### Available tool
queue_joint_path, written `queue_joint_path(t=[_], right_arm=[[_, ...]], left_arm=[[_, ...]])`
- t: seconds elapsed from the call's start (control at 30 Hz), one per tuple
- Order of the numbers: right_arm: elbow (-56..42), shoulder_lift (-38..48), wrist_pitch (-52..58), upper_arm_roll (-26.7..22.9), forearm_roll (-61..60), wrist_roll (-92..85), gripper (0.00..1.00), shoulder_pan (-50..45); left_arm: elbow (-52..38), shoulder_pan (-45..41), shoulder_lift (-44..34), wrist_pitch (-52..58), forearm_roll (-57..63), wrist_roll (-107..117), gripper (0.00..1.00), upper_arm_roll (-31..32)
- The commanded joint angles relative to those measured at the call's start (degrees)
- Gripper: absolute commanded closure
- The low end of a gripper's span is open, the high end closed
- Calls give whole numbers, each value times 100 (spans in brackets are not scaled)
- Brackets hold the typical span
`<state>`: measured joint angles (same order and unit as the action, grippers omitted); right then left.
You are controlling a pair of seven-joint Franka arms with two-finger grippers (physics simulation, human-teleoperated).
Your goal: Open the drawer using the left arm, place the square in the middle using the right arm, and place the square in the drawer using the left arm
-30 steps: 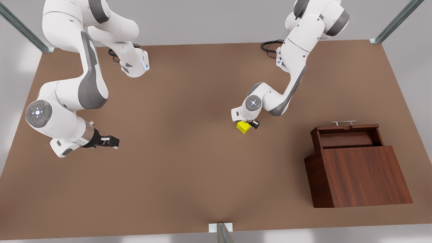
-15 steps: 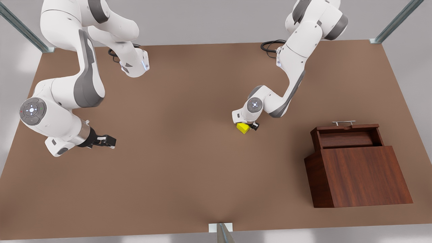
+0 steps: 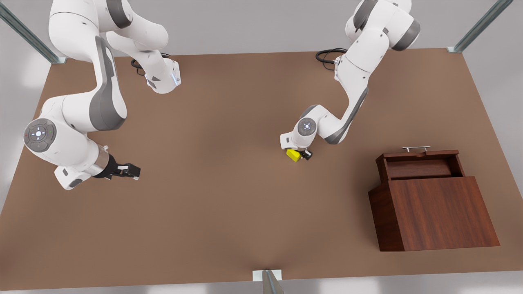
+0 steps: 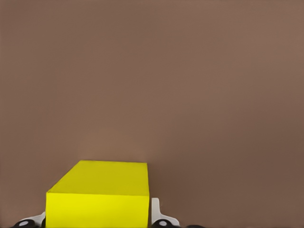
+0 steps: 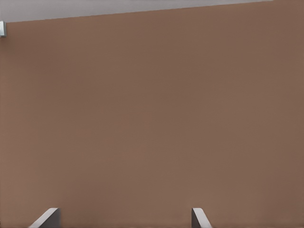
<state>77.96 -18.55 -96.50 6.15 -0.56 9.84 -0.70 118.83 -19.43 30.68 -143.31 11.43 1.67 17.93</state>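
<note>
A broad brown surface [image 3: 229, 212] carried the scene, with a wood-grain box [image 3: 439, 212] at the front view's lower right, its drawer [image 3: 421, 165] pulled open and the silver bar handle [image 3: 416, 148] facing the far edge. Near the middle of the frame, the left arm [image 3: 353, 87] reached down from the upper right, elbow bent low, its hand [image 3: 301, 154] pointing down onto the yellow cube [image 3: 293, 155]. In the left wrist view the cube [image 4: 102, 197] sat between the fingertips [image 4: 164, 219], which flanked its two side faces closely; the hand appeared closed on it, the cube on or just above the surface. The cube looked rigid, light and smooth-faced, best gripped across opposite flat sides, square-on to avoid twisting. At the front view's left, the right arm [image 3: 77, 122] waited, folded low, its hand [image 3: 130, 170] held level over bare surface, fingers [image 5: 47, 217] spread apart and holding nothing.
</note>
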Motion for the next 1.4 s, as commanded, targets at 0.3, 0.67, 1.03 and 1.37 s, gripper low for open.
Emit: queue_joint_path(t=[0.3,0.67,1.03,1.37], right_arm=[[-18,0,-9,0,21,-9,0,0],[-97,18,97,-17,21,-9,0,17],[-88,0,97,-17,-23,-18,0,35],[-88,0,97,-17,-41,-18,0,35]], left_arm=[[-9,53,-44,40,-62,71,22,0],[-18,132,-35,14,-44,71,19,0],[-35,167,-53,75,-53,79,22,-9],[-35,167,-9,75,-44,79,27,-9]])
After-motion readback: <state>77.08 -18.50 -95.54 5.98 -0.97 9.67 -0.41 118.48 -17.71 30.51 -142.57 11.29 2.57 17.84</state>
